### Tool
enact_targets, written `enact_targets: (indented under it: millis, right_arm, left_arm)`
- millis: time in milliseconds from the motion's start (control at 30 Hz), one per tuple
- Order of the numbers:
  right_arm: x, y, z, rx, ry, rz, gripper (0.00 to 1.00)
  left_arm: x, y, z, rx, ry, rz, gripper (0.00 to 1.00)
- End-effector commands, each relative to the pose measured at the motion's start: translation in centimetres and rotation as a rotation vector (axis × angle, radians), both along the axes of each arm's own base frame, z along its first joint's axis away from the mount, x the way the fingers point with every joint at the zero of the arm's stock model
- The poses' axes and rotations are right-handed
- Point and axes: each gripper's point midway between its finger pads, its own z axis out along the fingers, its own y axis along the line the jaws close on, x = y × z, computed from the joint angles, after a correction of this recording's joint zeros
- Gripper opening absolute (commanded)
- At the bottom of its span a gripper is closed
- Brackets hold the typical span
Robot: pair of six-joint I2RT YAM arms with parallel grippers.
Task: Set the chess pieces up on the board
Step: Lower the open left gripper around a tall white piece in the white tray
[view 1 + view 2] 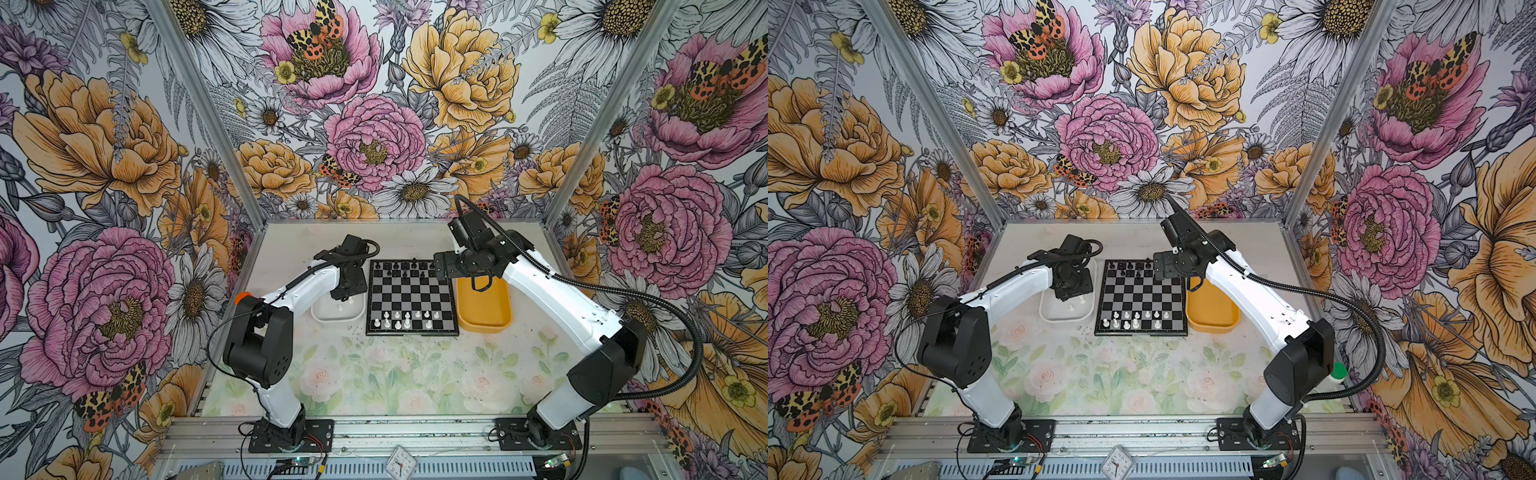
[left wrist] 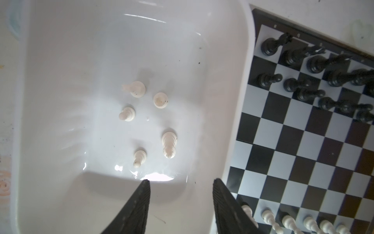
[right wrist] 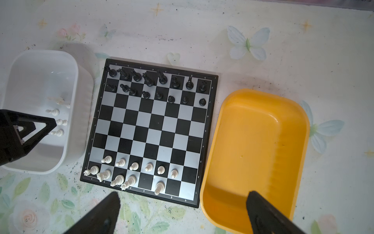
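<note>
**Inspector:** Left arm, pose?

**Assistant:** The elbow is raised on the left. The white forearm slopes toward the far side and the wrist is bent downward. The left gripper hangs over the white tray, pointing down at its floor. Its fingers stand apart with nothing between them, so it grips nothing.

**Inspector:** Right arm?

**Assistant:** The elbow is high on the right. The forearm reaches in toward the far right corner of the board, with the wrist turned down. The right gripper is held high, and its wrist view takes in the whole board and both trays. The jaws are spread wide and hold nothing.

**Inspector:** Containers and contents.

**Assistant:** The white tray sits just beside the board's left edge. Five white chess pieces are on its floor, spaced apart and apparently upright. The left gripper touches none of them. The yellow tray sits just beside the board's right edge, and only bare yellow floor shows in it. In both top views the right arm covers its far end.

**Inspector:** The board itself?

**Assistant:** It lies flat on the flowered table, between the two trays. Sixteen black pieces stand in the two far rows. On the near side, six white pawns stand in one row. Five taller white figures stand in the row next to the rim.
</note>
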Motion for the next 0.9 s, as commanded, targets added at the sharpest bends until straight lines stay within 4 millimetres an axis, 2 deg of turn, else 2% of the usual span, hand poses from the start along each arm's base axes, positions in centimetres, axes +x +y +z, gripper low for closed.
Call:
enact_targets:
  millis: [0,233,400,467,533,867]
  right_arm:
    - [-0.5,-0.5,1.5,0.023,-0.04,-0.031,1.0]
    - [-0.9,-0.9,1.4,0.024,-0.039,-0.048,1.0]
    - [-1.0,-1.1,1.3,0.02,-0.04,-0.054,1.0]
    - [-1.0,-1.1,1.3,0.019,-0.04,-0.053,1.0]
    - [-0.9,-1.1,1.2,0.016,-0.04,-0.055,1.0]
    - [-0.7,-1.1,1.2,0.009,-0.04,-0.052,1.0]
  left_arm:
    - [0.5,-0.1,-1.1,-0.023,0.007,0.008,0.51]
    - [0.9,0.7,-2.3,-0.01,0.034,0.021,0.46]
    - [1.4,1.1,-2.3,-0.015,0.032,0.031,0.43]
    - [1.6,0.9,-2.1,-0.021,0.027,0.027,0.42]
    - [1.7,0.8,-3.4,-0.015,0.058,0.025,0.41]
    - [2.0,0.4,-4.1,-0.011,0.072,0.02,0.36]
